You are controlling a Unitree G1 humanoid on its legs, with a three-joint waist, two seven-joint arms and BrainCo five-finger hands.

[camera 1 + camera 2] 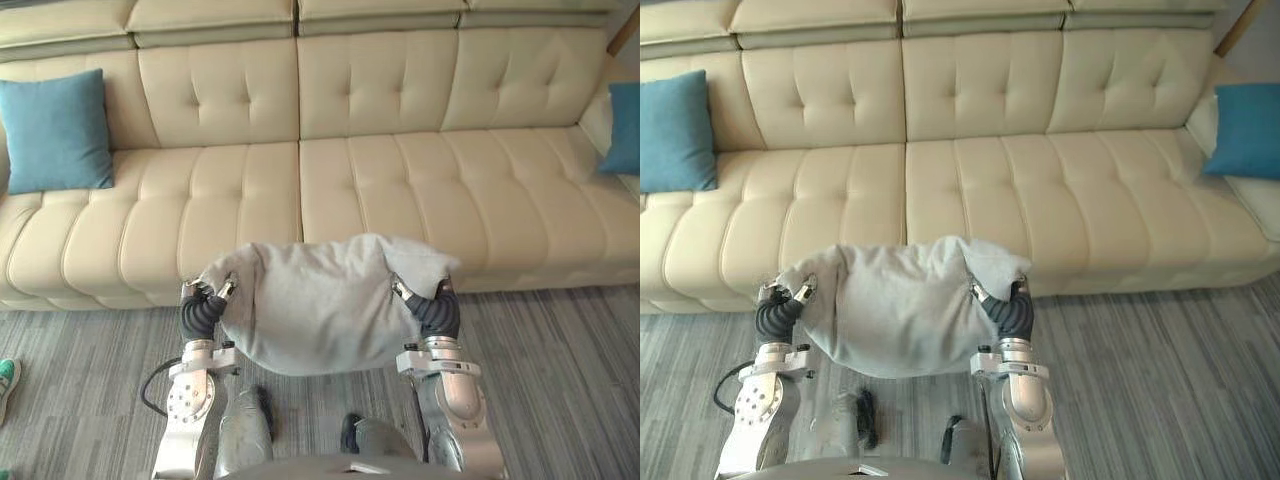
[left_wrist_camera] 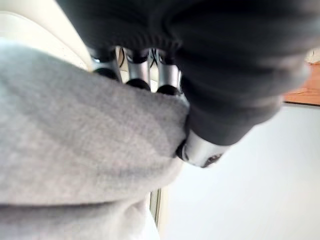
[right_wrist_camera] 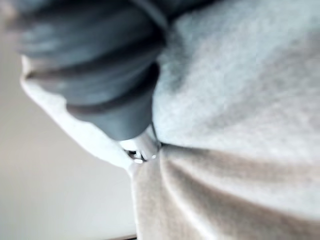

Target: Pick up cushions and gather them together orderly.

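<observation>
I hold a grey cushion (image 1: pixel 320 305) up in front of me, above the floor and just before the sofa's front edge. My left hand (image 1: pixel 205 305) grips its left end and my right hand (image 1: pixel 430 308) its right end. In the left wrist view, fingers (image 2: pixel 137 72) and thumb pinch the grey fabric (image 2: pixel 75 140). The right wrist view has my right hand (image 3: pixel 100 75) dug into the cushion (image 3: pixel 240 100), the cloth creased around the thumb. One blue cushion (image 1: pixel 55 130) leans against the sofa's back at the far left. Another blue cushion (image 1: pixel 1245 130) sits at the far right end.
A long beige tufted sofa (image 1: pixel 400 170) spans the view, its middle seats bare. Grey striped carpet (image 1: pixel 560 360) lies in front of it. A person's green and white shoe (image 1: pixel 5 385) shows at the left edge on the floor.
</observation>
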